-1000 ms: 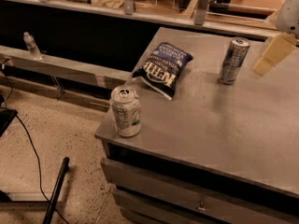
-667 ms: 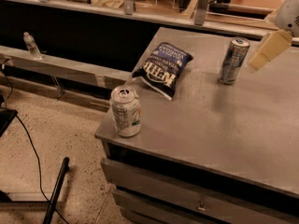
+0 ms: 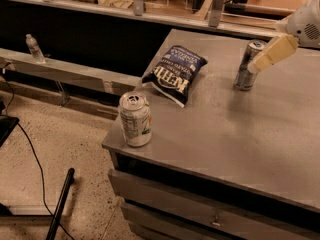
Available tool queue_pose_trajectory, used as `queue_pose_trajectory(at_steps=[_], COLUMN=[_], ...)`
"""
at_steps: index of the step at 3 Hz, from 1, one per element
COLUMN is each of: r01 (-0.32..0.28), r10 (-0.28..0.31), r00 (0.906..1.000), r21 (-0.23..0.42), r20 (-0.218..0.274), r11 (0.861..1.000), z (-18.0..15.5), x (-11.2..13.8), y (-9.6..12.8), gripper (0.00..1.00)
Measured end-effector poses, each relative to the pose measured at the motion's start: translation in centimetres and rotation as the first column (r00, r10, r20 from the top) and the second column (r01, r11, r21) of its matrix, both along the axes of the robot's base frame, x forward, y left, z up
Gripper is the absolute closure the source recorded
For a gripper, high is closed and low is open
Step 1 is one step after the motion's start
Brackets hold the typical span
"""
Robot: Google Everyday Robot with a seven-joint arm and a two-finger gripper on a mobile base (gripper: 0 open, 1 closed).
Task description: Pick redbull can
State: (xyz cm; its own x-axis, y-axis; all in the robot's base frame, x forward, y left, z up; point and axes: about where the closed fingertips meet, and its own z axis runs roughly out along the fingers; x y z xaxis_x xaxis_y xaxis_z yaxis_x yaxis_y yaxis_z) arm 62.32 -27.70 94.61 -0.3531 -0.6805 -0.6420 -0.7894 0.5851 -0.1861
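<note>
The redbull can [image 3: 246, 70] is tall and slim with blue and silver panels. It stands upright on the grey table [image 3: 240, 134] toward the back right. My gripper [image 3: 261, 62] reaches in from the upper right edge, white with a cream-coloured tip. Its tip is level with the upper half of the can, on the can's right side and overlapping it in this view. I cannot tell whether it touches the can.
A shorter, wider pale can [image 3: 135, 119] stands near the table's front left corner. A dark blue chip bag [image 3: 174, 73] lies between the two cans. A low shelf with a small water bottle [image 3: 34, 48] runs along the left. A cable and a black pole lie on the floor.
My gripper has moved left, from a gap beside the redbull can to right against its right side. The cans and the bag have not moved.
</note>
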Motion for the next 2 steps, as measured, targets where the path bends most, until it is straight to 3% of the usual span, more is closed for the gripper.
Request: queue_pose_trajectory(at_steps=[2], r01=[0.009], r10=[-0.007], r00=[0.9998], r21=[0.105], r20=[-0.019], r11=[0.994], z=[-2.6], x=[0.8], y=[1.2], gripper=[0.0])
